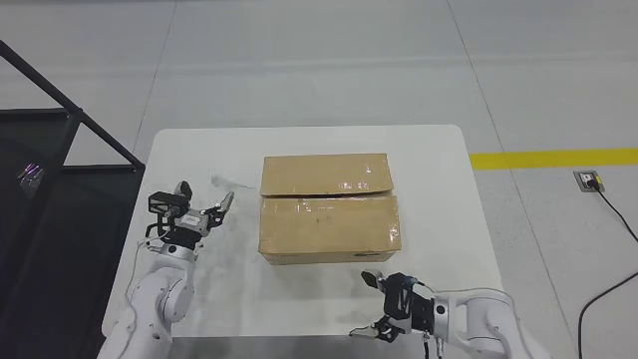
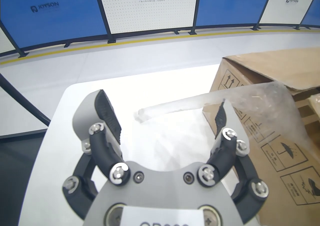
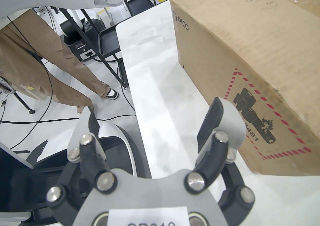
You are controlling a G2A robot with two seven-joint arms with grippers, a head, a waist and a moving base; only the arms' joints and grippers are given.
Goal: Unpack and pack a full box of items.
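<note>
Flanking box (image 1: pixel 329 214): left pincer (image 1: pixel 204 196) spread, beside its end | right pincer (image 1: pixel 361 306) spread, near its front corner

The surface (image 1: pixel 429 150) is seen from above, looking down. The left wrist camera is set close behind the left hand (image 2: pixel 161 103) and faced toward the far edge. The right wrist camera is set behind the right hand (image 3: pixel 152 109) and faced toward the left edge. The box (image 1: pixel 329 224) is shared by all three.
</note>
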